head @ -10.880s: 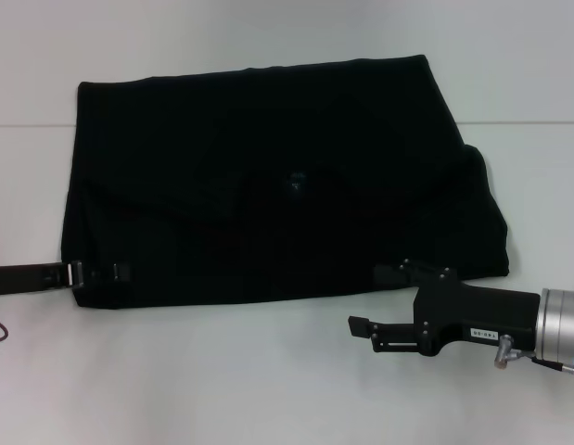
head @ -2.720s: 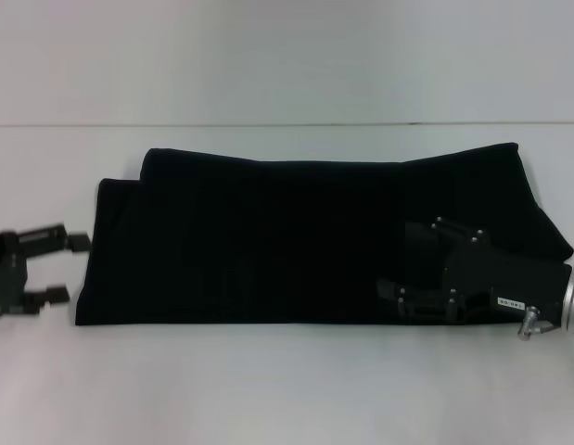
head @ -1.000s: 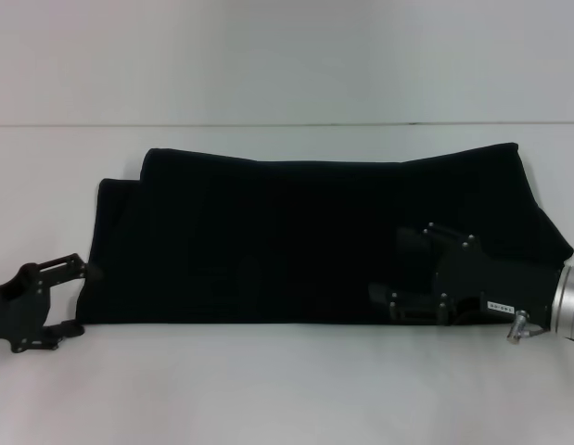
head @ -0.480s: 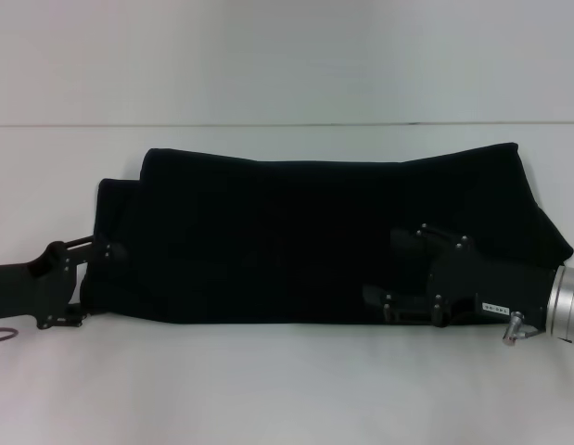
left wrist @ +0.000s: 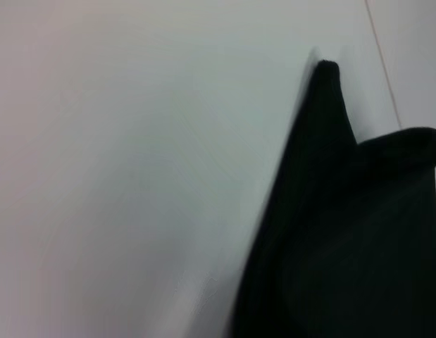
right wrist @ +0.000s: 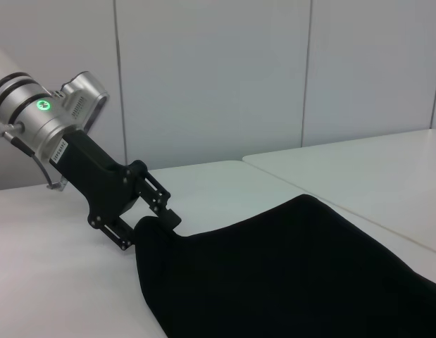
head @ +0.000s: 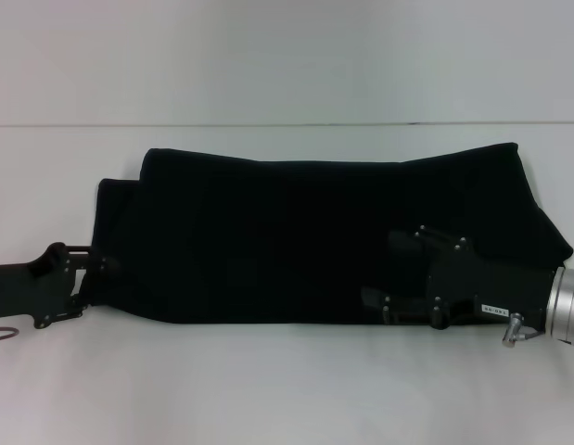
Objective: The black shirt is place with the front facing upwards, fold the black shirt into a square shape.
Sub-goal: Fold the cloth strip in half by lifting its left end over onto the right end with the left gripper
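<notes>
The black shirt [head: 305, 232] lies folded into a long band across the white table [head: 268, 389]; its lettering and neck label are hidden. My left gripper [head: 94, 289] is at the band's near left corner, open, with its fingers on either side of the bunched corner. The right wrist view shows this gripper [right wrist: 151, 232] and the shirt [right wrist: 295, 267]. The left wrist view shows only the shirt's raised corner [left wrist: 358, 246]. My right gripper [head: 384, 269] is open, low over the band's near right part.
The shirt sits on the white table, with a seam line [head: 268, 124] running behind it. A pale wall [right wrist: 203, 77] stands beyond the table in the right wrist view. Bare tabletop lies in front of the shirt and behind it.
My left gripper has moved in from the left onto the near left corner, and that corner has shifted right and bunched up. My right gripper has crept slightly left over the shirt.
</notes>
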